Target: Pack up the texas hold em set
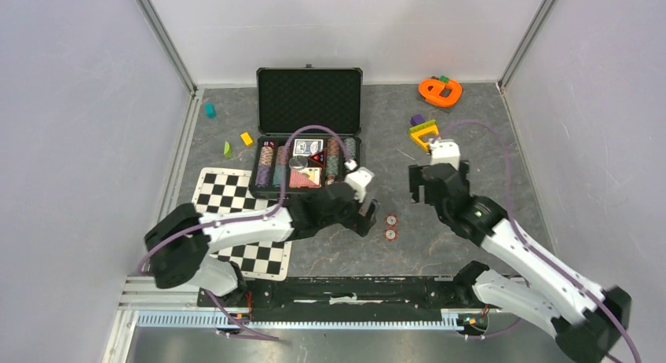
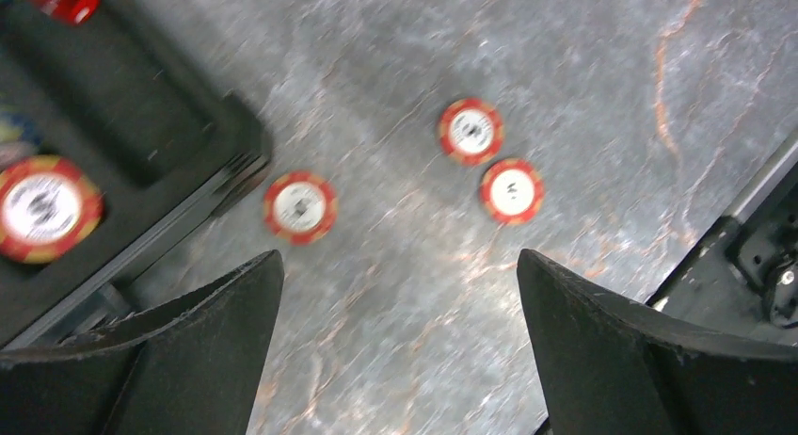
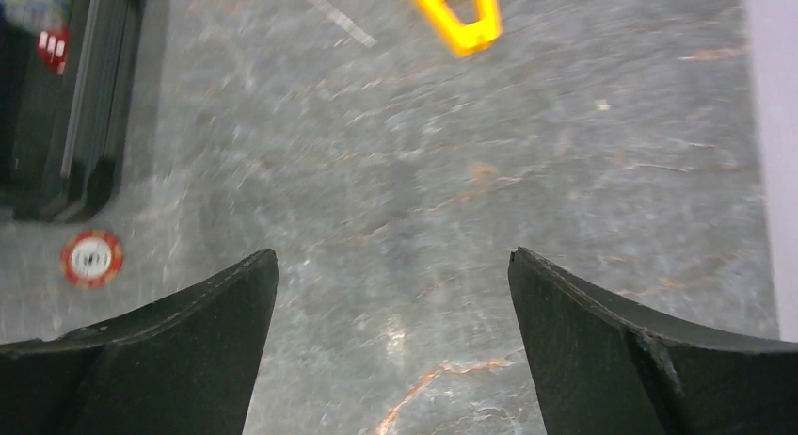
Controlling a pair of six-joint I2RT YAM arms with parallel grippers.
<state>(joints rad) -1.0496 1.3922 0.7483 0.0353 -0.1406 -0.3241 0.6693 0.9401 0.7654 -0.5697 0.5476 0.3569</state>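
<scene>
The black briefcase (image 1: pixel 309 96) lies open at the table's back, its tray holding coloured chip stacks (image 1: pixel 271 165) and card decks (image 1: pixel 308 147). Two red-white poker chips (image 1: pixel 391 219) lie side by side on the table in front of its right corner. The left wrist view shows three loose chips: one (image 2: pixel 299 206) beside the case corner (image 2: pixel 226 143) and a pair (image 2: pixel 470 131) farther right. My left gripper (image 1: pixel 365 215) (image 2: pixel 400 341) hovers open just short of them, holding nothing. Farther right, my right gripper (image 1: pixel 437 186) (image 3: pixel 393 341) is open over bare table, with a chip (image 3: pixel 91 257) to its left.
A black-white checkered mat (image 1: pixel 239 221) lies left of the case under the left arm. Orange (image 1: pixel 440 89) and yellow (image 1: pixel 426 133) (image 3: pixel 458 16) plastic toys sit at the back right. Small coloured blocks (image 1: pixel 210 110) lie at the back left. Walls enclose the table.
</scene>
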